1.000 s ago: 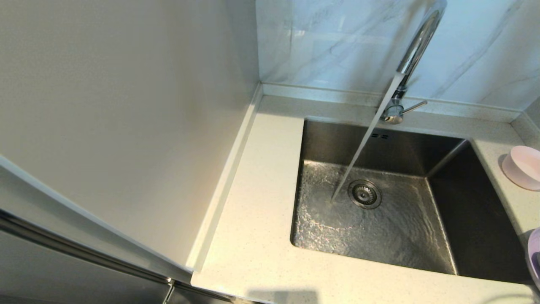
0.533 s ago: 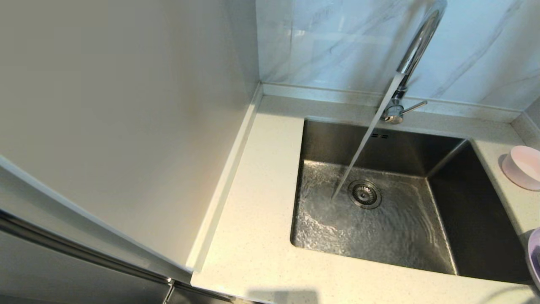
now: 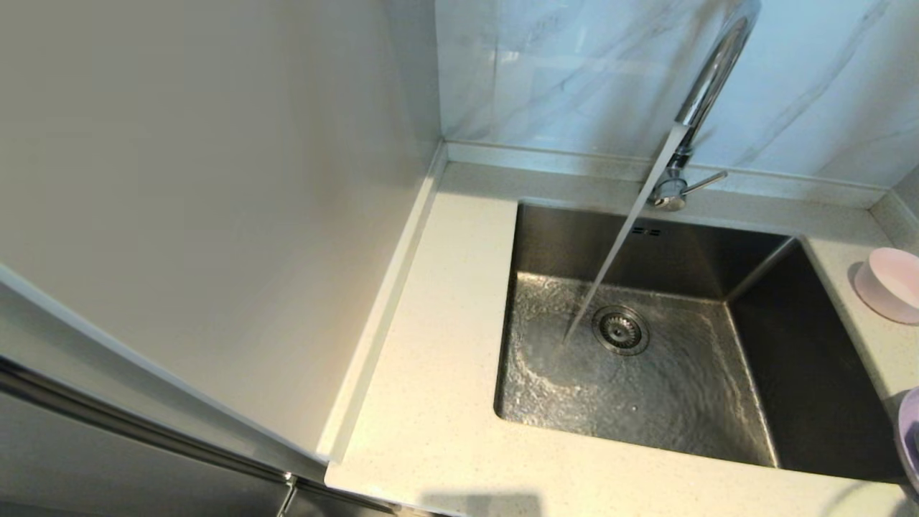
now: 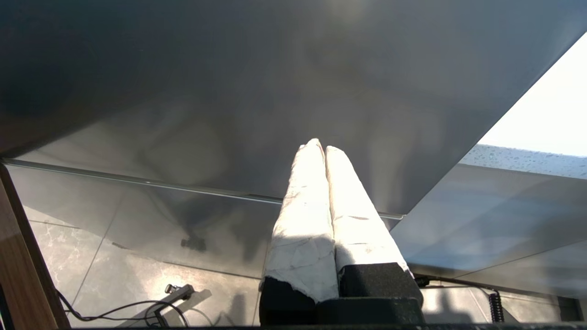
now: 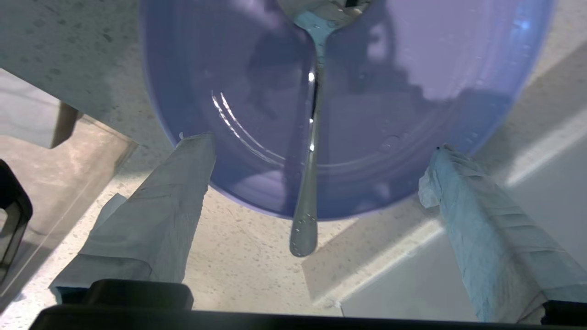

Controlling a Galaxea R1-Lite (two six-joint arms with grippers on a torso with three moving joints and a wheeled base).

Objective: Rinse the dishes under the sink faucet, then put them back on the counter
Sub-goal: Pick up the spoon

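Water runs from the chrome faucet [image 3: 707, 79] into the steel sink [image 3: 811, 373], landing beside the drain [image 3: 619, 329]. The pale pink bowl [image 3: 890, 283] stands on the counter [image 3: 431, 359] right of the sink. Only a sliver of the lavender plate [image 3: 910, 431] shows at the right edge of the head view. In the right wrist view the plate [image 5: 412, 82] lies on the counter with the metal spoon [image 5: 312, 183] in it, handle over the rim. My right gripper [image 5: 318, 144] is open, one finger on each side of the plate's near rim. My left gripper [image 4: 319, 146] is shut, empty, above counter level.
A tall cream side panel [image 3: 215, 215] closes off the counter's left. The marble wall [image 3: 574, 72] rises behind the raised back edge. The faucet's thin lever [image 3: 705, 182] points right. A grey cabinet front [image 4: 229, 91] faces the left gripper, with floor cables [image 4: 137, 307] below.
Only the ripples of the running water in the sink differ; the dishes have not moved.
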